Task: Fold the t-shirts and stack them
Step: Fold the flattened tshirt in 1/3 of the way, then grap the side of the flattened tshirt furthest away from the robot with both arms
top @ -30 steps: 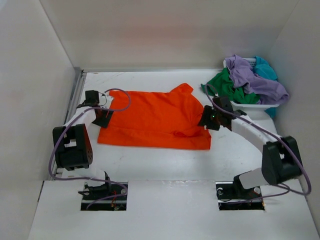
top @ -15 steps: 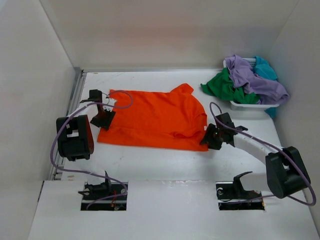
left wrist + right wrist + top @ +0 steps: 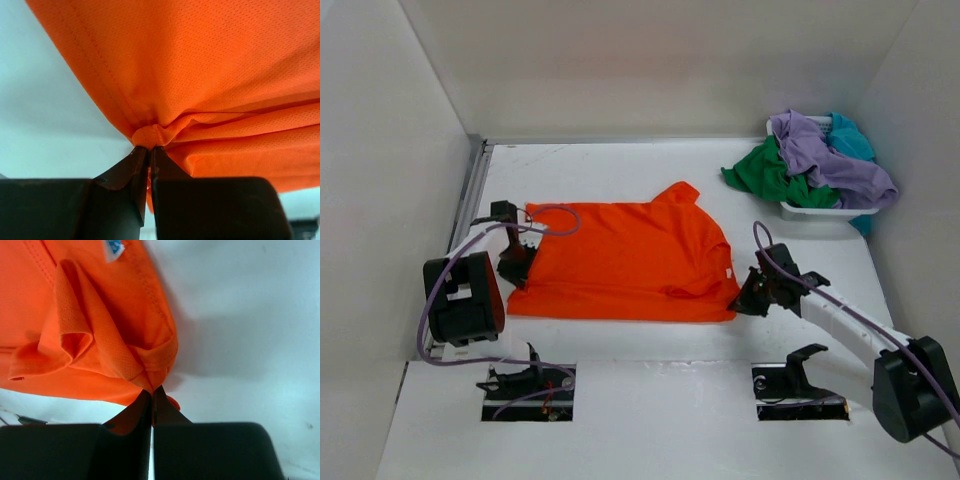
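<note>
Cloth stretched between the two arms is what the next move turns on: the bright orange soft cloth t-shirt [image 3: 620, 262] lies flat on the white table [image 3: 640, 340] with its long axis running left to right, one end at each gripper. At the left, the left gripper [image 3: 514, 266] is clenched on the shirt's left edge. Its wrist view shows the jaws pressed together with a small bunched nub of orange hem squeezed at their tips, and the rest of the shirt spreads away from it toward the right. In the middle the body of the shirt is mostly smooth, with a few soft folds along the near edge. At the right, the right gripper [image 3: 748, 297] is clamped on the near right corner, close beside the small white neck label [image 3: 729, 272]. Its wrist view shows the jaws tight on a rumpled fold of orange fabric, with the shirt lying off to its left. Neither arm is the nearer one, since each has its own end in hand, so I judge that any lift or fold has to be carried by both together. Well off at the far right, the green cloth t-shirt [image 3: 770, 172], the lavender purple cloth t-shirt [image 3: 825, 150] and the teal blue cloth t-shirt [image 3: 850, 135] sit heaped in the white plastic mesh basket [image 3: 810, 213], apart from both grippers and not yet folded.
</note>
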